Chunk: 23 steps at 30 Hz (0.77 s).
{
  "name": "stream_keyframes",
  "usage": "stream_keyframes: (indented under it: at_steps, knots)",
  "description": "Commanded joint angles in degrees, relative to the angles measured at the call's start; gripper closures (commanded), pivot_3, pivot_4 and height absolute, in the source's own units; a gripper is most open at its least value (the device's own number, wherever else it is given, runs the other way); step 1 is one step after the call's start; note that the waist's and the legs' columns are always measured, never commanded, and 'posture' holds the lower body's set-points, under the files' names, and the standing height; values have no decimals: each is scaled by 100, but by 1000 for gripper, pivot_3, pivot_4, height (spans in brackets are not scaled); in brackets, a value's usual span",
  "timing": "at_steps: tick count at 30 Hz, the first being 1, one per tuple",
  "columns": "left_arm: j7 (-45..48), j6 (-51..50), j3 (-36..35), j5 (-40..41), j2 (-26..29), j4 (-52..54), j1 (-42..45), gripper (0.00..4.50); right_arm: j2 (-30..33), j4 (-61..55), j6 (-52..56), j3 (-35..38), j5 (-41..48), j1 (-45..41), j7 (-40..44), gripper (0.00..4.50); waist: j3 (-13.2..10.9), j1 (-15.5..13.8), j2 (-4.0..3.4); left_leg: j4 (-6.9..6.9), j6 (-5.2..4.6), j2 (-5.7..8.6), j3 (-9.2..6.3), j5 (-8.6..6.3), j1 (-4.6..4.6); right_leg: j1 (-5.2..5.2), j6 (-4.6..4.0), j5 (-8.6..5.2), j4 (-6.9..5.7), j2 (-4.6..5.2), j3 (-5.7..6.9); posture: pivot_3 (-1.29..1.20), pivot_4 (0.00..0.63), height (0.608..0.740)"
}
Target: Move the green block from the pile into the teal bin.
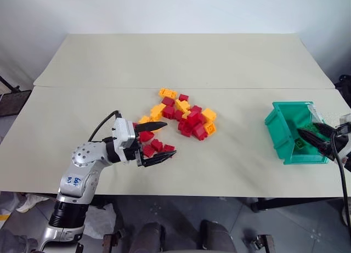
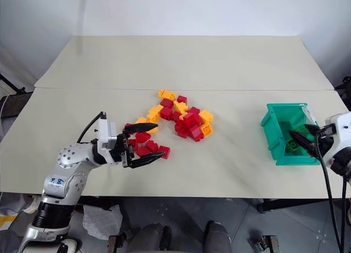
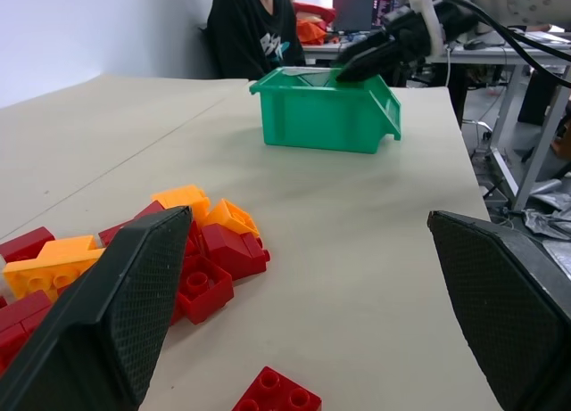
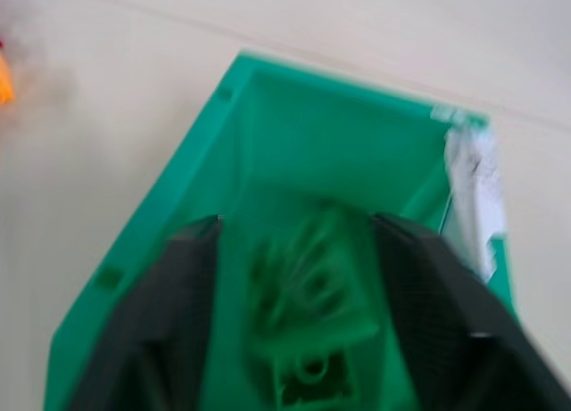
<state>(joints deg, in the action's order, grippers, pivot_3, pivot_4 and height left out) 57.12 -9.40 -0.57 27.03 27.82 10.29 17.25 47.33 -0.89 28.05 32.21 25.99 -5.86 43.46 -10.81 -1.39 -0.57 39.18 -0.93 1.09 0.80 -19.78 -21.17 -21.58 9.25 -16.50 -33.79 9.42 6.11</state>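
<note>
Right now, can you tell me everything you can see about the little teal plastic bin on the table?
The teal plastic bin sits upright on the pale table, far to the right of the heap of red and yellow-orange toy bricks. It has sloped sides, an open top and a pale label tab on one rim. The small green studded block lies inside it. The right gripper hovers over the opening with its black fingers apart.

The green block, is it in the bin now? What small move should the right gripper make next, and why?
Probably lift the right gripper up and away from the teal bin. The green block appears to lie inside the bin, between the parted fingers and seemingly no longer pinched, so only a clean withdrawal seems left. The left gripper waits open beside the pile.
</note>
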Motion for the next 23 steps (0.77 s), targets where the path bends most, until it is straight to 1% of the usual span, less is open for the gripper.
stream_keyframes:
  at_steps: [1,2,3,5,8,10,12,16,19,23]
  knots:
    - [-11,128,-139,-11,107,88,-71,0,162,-28,-308,253,-15,67,80,368,0,-11,0,0,0,0,0,0,-1,0,0,0,0,0,0,0,150,740]
    - [-13,136,-177,-7,131,80,-95,0,170,-20,-440,280,-30,51,113,96,0,-10,0,0,0,1,-1,0,-1,0,0,0,0,0,1,0,150,740]
    - [-32,152,-220,-28,157,66,-123,0,183,-9,-441,307,20,-13,114,29,0,-7,0,0,0,1,-2,0,-2,0,0,0,0,0,1,0,150,740]
    - [-21,227,-294,-60,220,44,-202,0,147,-63,-857,305,115,-170,321,29,-1,-1,-2,0,0,1,-1,0,-2,0,0,0,1,0,1,0,150,740]
    - [-158,320,-379,-175,297,36,-307,0,70,-351,-883,229,491,-255,664,29,-2,5,-3,0,1,-1,0,0,0,0,0,0,1,-1,1,0,150,740]
    - [-138,309,-519,-144,439,60,-485,0,-5,-797,-823,63,881,-189,1041,29,-2,8,-3,0,1,-2,-3,0,0,0,0,0,0,-1,2,0,150,740]
    - [-58,503,-688,-216,601,-8,-708,0,-76,-1276,-833,-243,1136,-29,1421,29,-2,9,-3,-2,2,-4,-7,0,1,0,0,0,0,-2,3,0,150,740]
    - [-101,802,-1037,-250,777,-169,-1042,0,-232,-1851,-1144,-939,1054,535,2011,29,-3,-20,0,-2,4,-6,-14,-2,1,0,0,0,0,-3,7,0,150,740]
    - [-191,900,-1101,-291,769,-138,-1124,0,-283,-1829,-1535,-1192,840,853,2337,29,-4,-70,1,0,-2,-1,-20,-1,-6,2,2,1,3,9,5,0,150,740]
    - [-356,815,-1170,-213,745,87,-1264,0,-484,-1609,-1894,-1299,741,948,2332,29,-4,-63,2,0,-5,5,-28,-2,0,3,3,2,5,10,3,0,150,740]
